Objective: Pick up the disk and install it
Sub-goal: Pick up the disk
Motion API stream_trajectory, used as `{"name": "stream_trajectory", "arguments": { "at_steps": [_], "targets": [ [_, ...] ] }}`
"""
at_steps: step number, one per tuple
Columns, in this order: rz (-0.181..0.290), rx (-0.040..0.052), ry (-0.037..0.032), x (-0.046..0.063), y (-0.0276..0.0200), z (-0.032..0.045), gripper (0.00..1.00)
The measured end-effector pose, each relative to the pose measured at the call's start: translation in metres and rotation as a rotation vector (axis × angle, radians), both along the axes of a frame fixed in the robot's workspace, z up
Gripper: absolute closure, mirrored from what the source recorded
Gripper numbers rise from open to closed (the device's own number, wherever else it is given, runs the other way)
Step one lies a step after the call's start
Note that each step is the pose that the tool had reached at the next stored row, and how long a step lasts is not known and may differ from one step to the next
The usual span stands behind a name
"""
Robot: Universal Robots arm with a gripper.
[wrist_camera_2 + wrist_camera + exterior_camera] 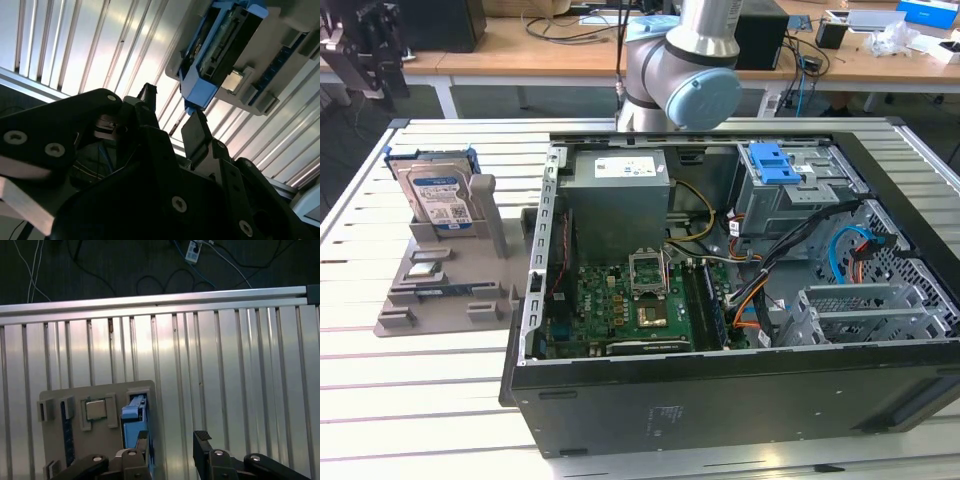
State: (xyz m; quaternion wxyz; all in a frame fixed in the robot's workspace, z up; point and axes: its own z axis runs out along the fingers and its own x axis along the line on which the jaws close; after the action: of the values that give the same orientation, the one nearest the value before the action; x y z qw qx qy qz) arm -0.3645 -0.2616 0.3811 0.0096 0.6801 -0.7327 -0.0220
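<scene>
Early stage, to judge by the layout: nothing gripped, nothing fitted yet.

Fingers (202, 441) part open in both wrist views, bare gap between them, hung above the bench (240, 365) and pointed down at it.

Below, the disk (133, 415): set on edge in a slot of the grey holder (100, 392), blue bracket (131, 436) uppermost, untouched. Same story in the exterior view: standing upright, label toward the camera, at the holder's far end, on the exterior view's left of the open case (720, 385), near it but outside it.

Key relation, read from the first wrist view: upper edge of the disk running along the bench slats, so square across the fingers' closing line, with the thin side offered to the gap. Turn about right, then, as a judgement. Sideways less so: lined up with one finger rather than with the middle of the gap, hence off to that finger's side.

In the second wrist view, disk (217, 50) seen beyond the fingertips (196, 125), clear of both, one tip drawn close to the bracket's lower corner. Height between them not readable from that angle.

Also in the holder, just beside the disk: a small square chip (95, 410). Nothing else near enough to foul a grasp, by the look of it.
</scene>
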Motion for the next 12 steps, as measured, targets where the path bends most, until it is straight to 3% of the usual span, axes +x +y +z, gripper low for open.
{"name": "stream_trajectory", "arguments": {
  "at_steps": [4, 6, 8, 12],
  "targets": [
    [0.0, -0.0035, -0.0001, 0.0, -0.0058, -0.0009, 0.52],
    [0.0, -0.0057, -0.0001, 0.0, -0.0123, -0.0012, 0.52],
    [0.0, -0.0116, -0.0001, 0.0, -0.0228, -0.002, 0.52],
    [0.004, -0.0226, 0.0003, 0.008, -0.0266, -0.0044, 0.52]
  ]
}}
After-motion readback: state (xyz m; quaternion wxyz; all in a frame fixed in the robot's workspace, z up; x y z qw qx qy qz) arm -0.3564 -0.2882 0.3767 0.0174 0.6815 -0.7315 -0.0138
